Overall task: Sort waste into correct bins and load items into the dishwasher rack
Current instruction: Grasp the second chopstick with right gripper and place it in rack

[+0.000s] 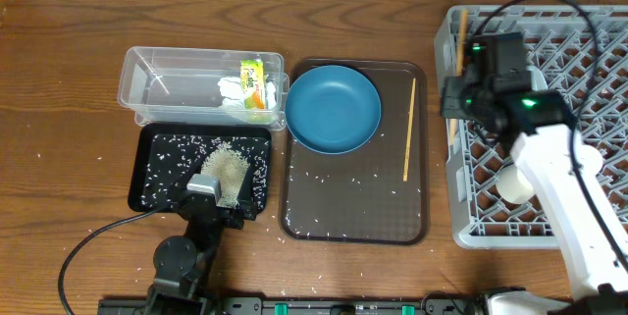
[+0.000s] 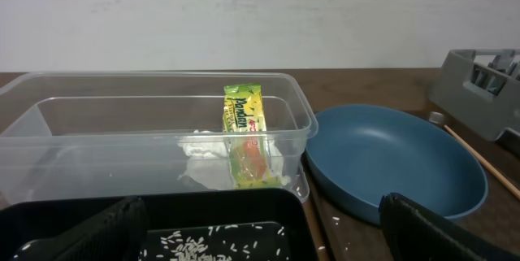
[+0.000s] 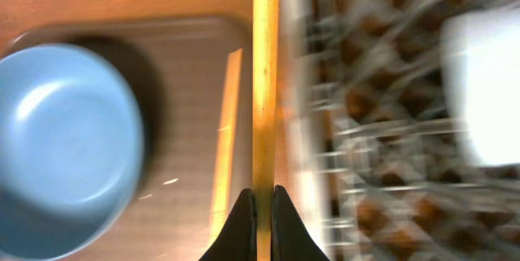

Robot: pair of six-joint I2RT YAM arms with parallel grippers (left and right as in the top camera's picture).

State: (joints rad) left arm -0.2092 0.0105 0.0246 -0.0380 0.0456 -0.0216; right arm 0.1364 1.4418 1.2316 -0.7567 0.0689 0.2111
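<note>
My right gripper [image 1: 457,94] [image 3: 264,194] is shut on a wooden chopstick [image 1: 459,40] [image 3: 264,90], held over the left edge of the grey dishwasher rack [image 1: 459,207] [image 3: 382,131]. The second chopstick [image 1: 409,129] [image 3: 226,131] lies on the brown serving tray beside the dark-blue plate [image 1: 334,109] [image 3: 65,147] [image 2: 390,159]. My left gripper [image 1: 211,202] [image 2: 260,241] is open and empty over the front of the black tray [image 1: 147,138], which holds rice [image 1: 226,168]. The clear tub [image 1: 157,55] [image 2: 154,131] holds the snack wrapper [image 1: 255,81] [image 2: 246,131] and white tissue [image 1: 231,89] [image 2: 203,147].
The brown serving tray [image 1: 353,192] has scattered rice grains on it. A white cup [image 1: 515,183] sits in the rack near my right arm. A blurred white object [image 3: 487,90] shows in the rack. Loose grains lie in the black tray.
</note>
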